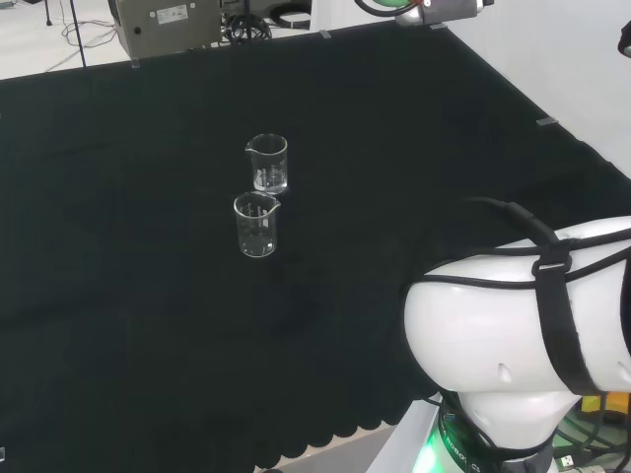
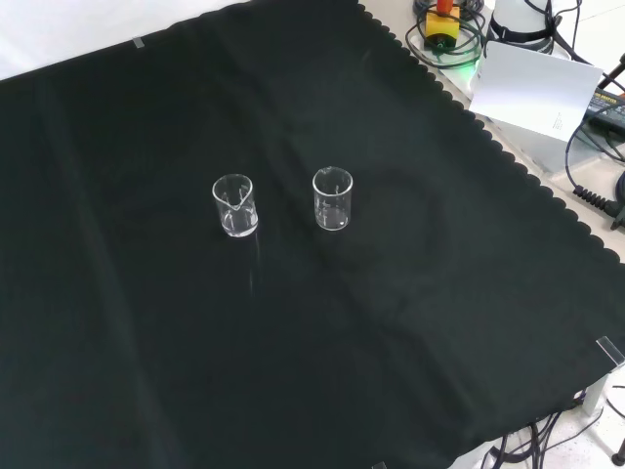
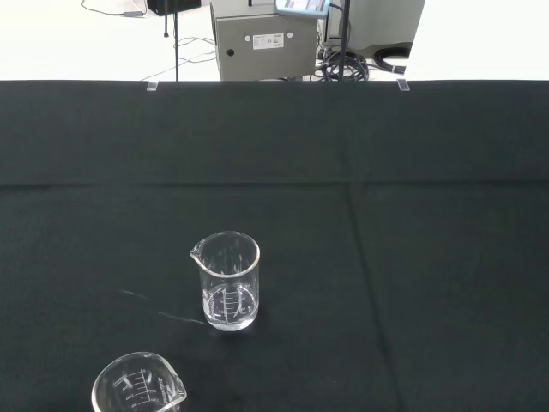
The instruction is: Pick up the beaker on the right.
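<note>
Two small clear glass beakers stand upright on the black cloth, a short gap apart, and the far one in the head view holds a little clear liquid while the other looks empty. In the head view one beaker (image 1: pixel 267 164) is farther off and the other beaker (image 1: pixel 257 226) is nearer. The front view shows them side by side: the left beaker (image 2: pixel 234 206) and the right beaker (image 2: pixel 332 199). In the wrist view the far beaker (image 3: pixel 228 281) is seen whole with its spout to one side, while the near beaker (image 3: pixel 137 390) is cut off by the picture's edge. Nothing touches either beaker.
The arm's white link (image 1: pixel 513 325) bulks at the head view's lower right. A grey equipment box (image 1: pixel 168 25) stands beyond the cloth's far edge. In the front view, cables and a white card (image 2: pixel 532 88) lie past the scalloped cloth edge (image 2: pixel 488 137).
</note>
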Robot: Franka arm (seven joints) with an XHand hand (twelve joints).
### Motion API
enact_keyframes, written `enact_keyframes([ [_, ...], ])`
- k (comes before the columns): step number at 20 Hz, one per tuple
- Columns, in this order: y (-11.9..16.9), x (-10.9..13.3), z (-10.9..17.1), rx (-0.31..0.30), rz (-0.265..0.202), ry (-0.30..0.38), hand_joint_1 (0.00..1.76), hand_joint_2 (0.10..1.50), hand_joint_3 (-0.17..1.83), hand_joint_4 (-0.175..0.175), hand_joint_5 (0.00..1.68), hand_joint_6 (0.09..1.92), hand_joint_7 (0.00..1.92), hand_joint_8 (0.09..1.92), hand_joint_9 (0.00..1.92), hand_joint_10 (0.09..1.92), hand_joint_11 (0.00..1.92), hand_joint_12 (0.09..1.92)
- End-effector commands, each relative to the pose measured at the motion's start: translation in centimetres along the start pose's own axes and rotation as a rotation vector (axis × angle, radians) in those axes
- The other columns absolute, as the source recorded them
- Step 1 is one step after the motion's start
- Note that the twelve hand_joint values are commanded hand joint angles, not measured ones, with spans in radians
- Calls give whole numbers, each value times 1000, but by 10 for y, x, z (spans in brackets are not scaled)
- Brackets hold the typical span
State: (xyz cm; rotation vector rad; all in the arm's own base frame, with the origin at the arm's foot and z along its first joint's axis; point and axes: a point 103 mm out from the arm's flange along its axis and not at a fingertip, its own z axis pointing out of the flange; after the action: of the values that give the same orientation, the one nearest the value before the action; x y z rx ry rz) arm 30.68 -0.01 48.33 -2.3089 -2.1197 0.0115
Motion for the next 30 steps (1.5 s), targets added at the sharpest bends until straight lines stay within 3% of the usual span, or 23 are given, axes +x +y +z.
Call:
enact_keyframes([
  [1, 1, 0, -1, -11, 0, -12, 69, 1152, 515, -21, 199, 252, 10, 525, 133, 666, 11, 1294],
  [4, 2, -1, -1, -11, 3, -15, 28, 1237, 373, -22, 251, 118, 2, 525, 124, 670, 0, 1320],
  [13, 14, -7, 7, 3, 29, -10, 26, 1254, 339, -22, 265, 88, 3, 527, 124, 671, 0, 1326],
  [22, 47, -12, 51, 32, 73, 28, 40, 1267, 296, -25, 287, 87, 5, 534, 132, 672, 0, 1326],
  [27, 87, -18, 87, 39, 46, 50, 95, 1248, 278, -27, 303, 87, 33, 548, 177, 689, 0, 1346],
  [30, 117, -29, 114, 23, 24, 119, 229, 1188, 244, -34, 345, 87, 99, 580, 255, 714, 5, 1396],
])
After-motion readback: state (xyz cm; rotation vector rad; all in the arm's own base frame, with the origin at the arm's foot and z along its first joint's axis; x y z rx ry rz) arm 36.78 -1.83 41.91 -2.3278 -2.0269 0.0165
